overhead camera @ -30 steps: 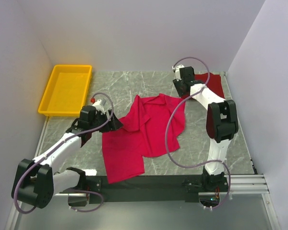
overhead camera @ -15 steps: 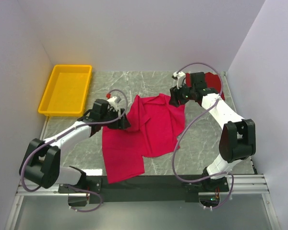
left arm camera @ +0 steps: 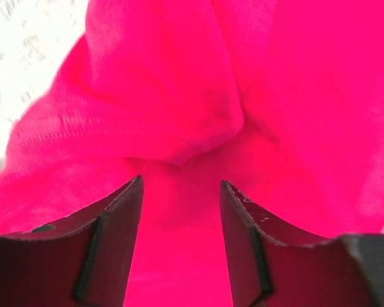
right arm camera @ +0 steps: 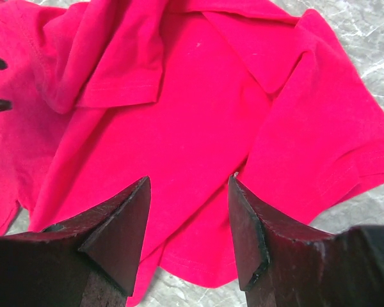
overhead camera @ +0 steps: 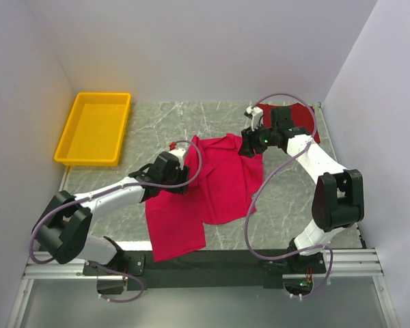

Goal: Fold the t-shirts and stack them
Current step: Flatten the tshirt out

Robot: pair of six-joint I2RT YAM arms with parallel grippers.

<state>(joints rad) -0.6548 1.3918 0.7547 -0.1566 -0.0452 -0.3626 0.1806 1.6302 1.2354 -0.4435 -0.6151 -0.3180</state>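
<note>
The crimson-pink t-shirt point(overhead camera: 215, 188) lies crumpled in the middle of the table, its upper part bunched in folds point(right arm camera: 109, 57). The darker maroon t-shirt point(overhead camera: 302, 117) lies at the back right, partly hidden by the right arm. My left gripper point(overhead camera: 184, 173) is low over the pink shirt's left side. Its jaws are open just short of a raised fold point(left arm camera: 179, 128), and cloth fills the left wrist view. My right gripper point(overhead camera: 250, 145) hovers open over the pink shirt's far right corner, near a sleeve point(right arm camera: 320, 147), with nothing between its fingers point(right arm camera: 125, 217).
A yellow plastic tray point(overhead camera: 75, 147) stands at the back left beside the left wall. White walls close in the table on the left, back and right. Grey marble tabletop point(overhead camera: 287, 198) shows to the right of the pink shirt.
My left gripper has moved right toward the pink shirt's left fold and its jaws have narrowed. My right gripper came forward from the back to the shirt's far right corner, then held still.
</note>
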